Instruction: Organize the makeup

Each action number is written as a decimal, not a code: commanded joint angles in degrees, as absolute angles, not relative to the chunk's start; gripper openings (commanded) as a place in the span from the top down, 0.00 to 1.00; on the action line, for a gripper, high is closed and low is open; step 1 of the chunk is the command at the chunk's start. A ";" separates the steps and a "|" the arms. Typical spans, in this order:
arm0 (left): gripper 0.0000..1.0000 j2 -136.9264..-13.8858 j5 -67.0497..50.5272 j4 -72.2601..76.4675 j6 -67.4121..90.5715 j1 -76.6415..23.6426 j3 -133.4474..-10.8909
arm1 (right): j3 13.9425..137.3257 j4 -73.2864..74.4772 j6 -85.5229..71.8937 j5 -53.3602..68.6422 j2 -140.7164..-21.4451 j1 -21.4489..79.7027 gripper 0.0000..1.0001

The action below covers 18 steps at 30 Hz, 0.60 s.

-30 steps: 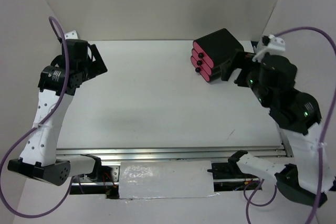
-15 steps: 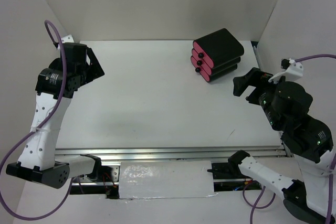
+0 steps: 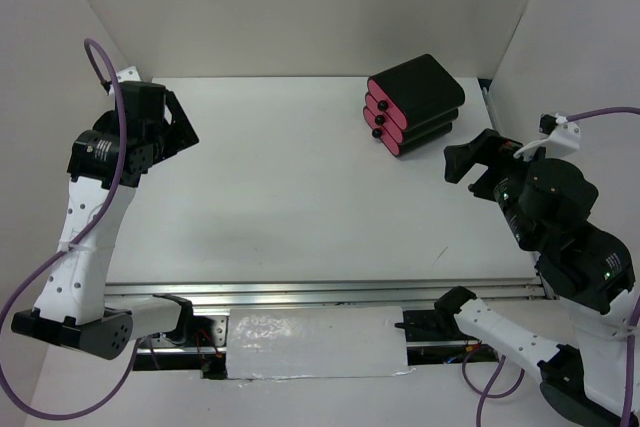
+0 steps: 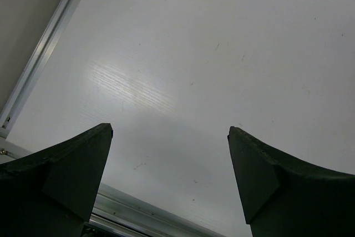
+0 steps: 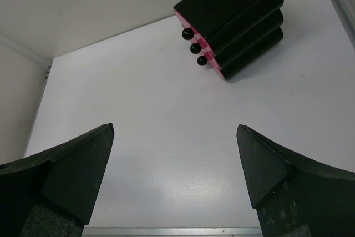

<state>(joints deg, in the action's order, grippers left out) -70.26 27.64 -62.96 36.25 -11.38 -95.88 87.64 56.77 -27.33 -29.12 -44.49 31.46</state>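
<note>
No compacts, bottles or sachets show in any view; the makeup is out of sight. My left gripper [image 3: 185, 122] is open and empty at the far left of the table; its wrist view [image 4: 169, 131] shows only bare white surface between the fingers. My right gripper [image 3: 470, 162] is open and empty at the right side, just right of and nearer than the black box with three pink drawers [image 3: 415, 104]. In the right wrist view the gripper [image 5: 175, 129] hangs over bare table and the box [image 5: 230, 21] sits ahead with its drawers shut.
White walls enclose the table [image 3: 300, 187] on the left, back and right. An aluminium rail [image 3: 320, 292] runs along the near edge. Purple cables loop off both arms.
My right arm pulled back from beside the drawer box towards the right near side, then held still. The left arm shifted slightly, then stayed put.
</note>
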 commanded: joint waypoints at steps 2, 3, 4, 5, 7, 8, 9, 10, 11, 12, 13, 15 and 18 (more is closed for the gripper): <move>0.01 -70.31 28.39 -62.31 36.65 -10.99 -97.47 | 88.33 54.23 -28.74 -29.53 -44.74 31.20 0.00; 0.00 -70.40 28.48 -62.31 36.48 -11.07 -97.56 | 88.50 54.32 -28.91 -29.53 -44.74 31.20 0.00; 0.00 -70.31 28.48 -62.31 36.56 -11.07 -97.56 | 88.42 54.06 -28.74 -29.53 -44.65 31.20 0.00; 0.01 -70.49 28.56 -62.31 36.56 -11.07 -97.56 | 88.33 53.79 -28.74 -29.71 -44.56 31.11 0.00; 0.01 -70.49 28.56 -62.14 36.39 -11.07 -97.38 | 88.33 53.70 -28.74 -29.71 -44.38 31.20 0.00; 0.01 -70.58 28.39 -62.05 36.39 -11.07 -97.47 | 88.42 53.79 -28.83 -29.71 -44.47 31.11 0.00; 0.01 -70.49 28.21 -61.96 36.39 -11.07 -97.38 | 88.68 53.79 -28.83 -29.45 -44.47 31.20 0.00; 0.01 -70.49 28.13 -61.79 36.30 -11.07 -97.30 | 88.77 53.70 -28.83 -29.44 -44.56 31.20 0.00; 0.01 -70.58 28.04 -61.61 36.30 -11.07 -97.29 | 89.03 53.88 -28.92 -29.70 -44.73 31.20 0.00; 0.01 -70.66 28.04 -61.61 36.30 -11.07 -97.29 | 89.12 53.96 -29.09 -29.71 -44.82 31.20 0.00; 0.01 -70.66 27.95 -61.61 36.30 -11.07 -97.38 | 89.12 53.88 -29.09 -29.88 -44.74 31.20 0.00; 0.01 -70.58 28.21 -61.70 36.30 -10.99 -97.56 | 88.69 53.62 -29.53 -30.15 -44.30 31.20 0.00; 0.01 -70.58 28.39 -61.79 36.30 -11.07 -97.47 | 88.24 53.00 -29.71 -30.32 -43.86 31.20 0.00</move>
<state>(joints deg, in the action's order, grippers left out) -70.41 27.62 -62.92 36.27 -11.38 -95.90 87.74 56.55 -28.91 -29.19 -44.49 31.46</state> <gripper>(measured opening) 0.994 0.998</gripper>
